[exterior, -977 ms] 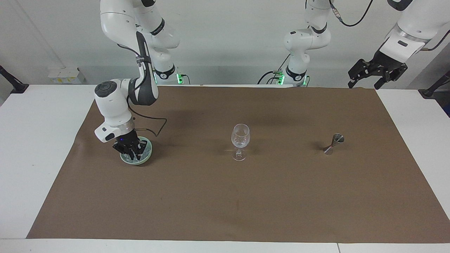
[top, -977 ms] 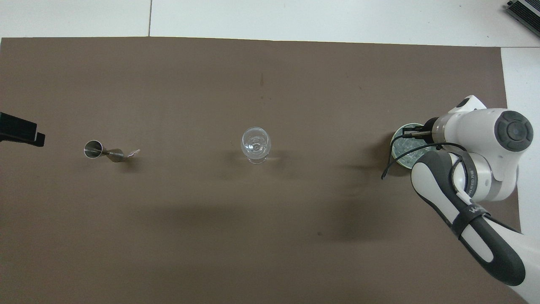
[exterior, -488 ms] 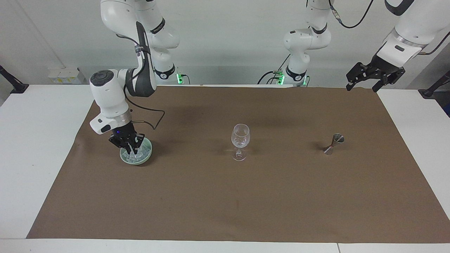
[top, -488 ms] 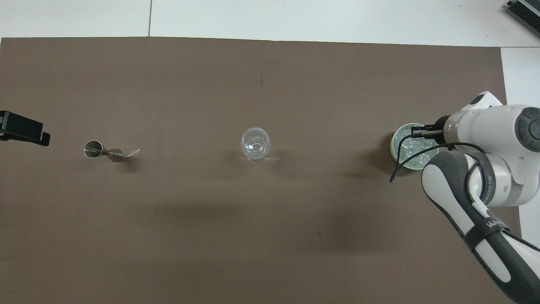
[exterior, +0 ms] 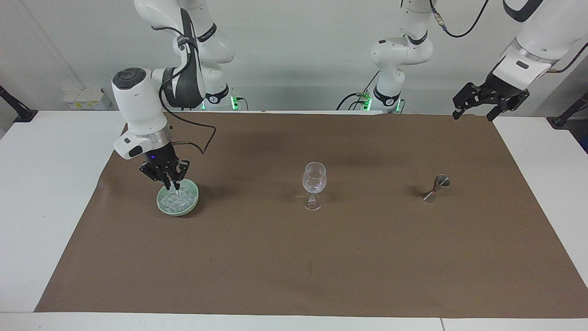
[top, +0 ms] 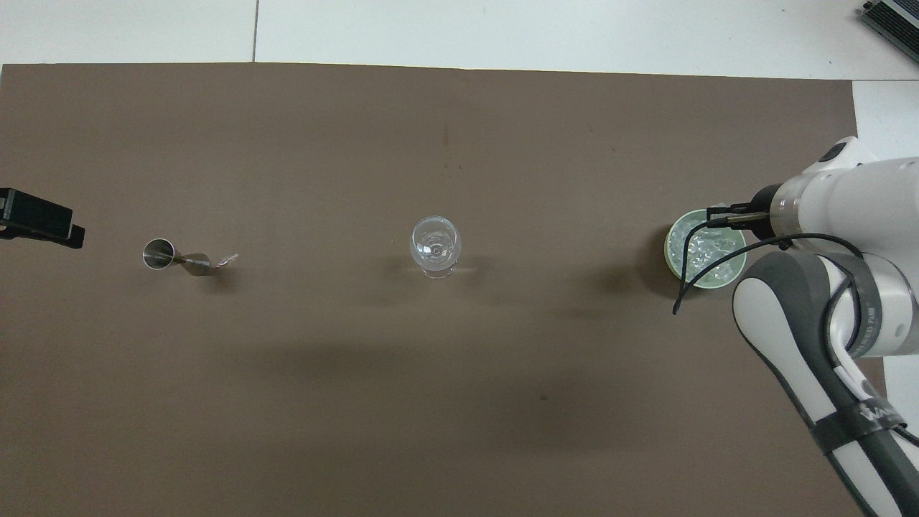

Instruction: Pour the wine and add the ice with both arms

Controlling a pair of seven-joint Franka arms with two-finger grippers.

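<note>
A pale green bowl [exterior: 195,200] holds many small clear ice cubes [exterior: 178,197] toward the right arm's end of the brown mat. My right gripper [exterior: 171,185] hangs just above the ice, fingers close together on a small clear cube. The bowl [top: 672,243], the ice [top: 707,253] and the right gripper [top: 726,215] also show in the overhead view. A clear stemmed glass [exterior: 313,181] stands at the mat's middle [top: 435,245]. My left gripper [exterior: 488,100] waits open, raised over the mat's corner at the left arm's end.
A small steel jigger [exterior: 435,187] lies on the mat toward the left arm's end, also in the overhead view [top: 176,256]. The brown mat [exterior: 294,266] covers most of the white table. A black cable loops from the right wrist [exterior: 202,147].
My right gripper has risen out of the bowl of ice and now hangs just above it. The left gripper has barely moved. The glass and jigger have not moved.
</note>
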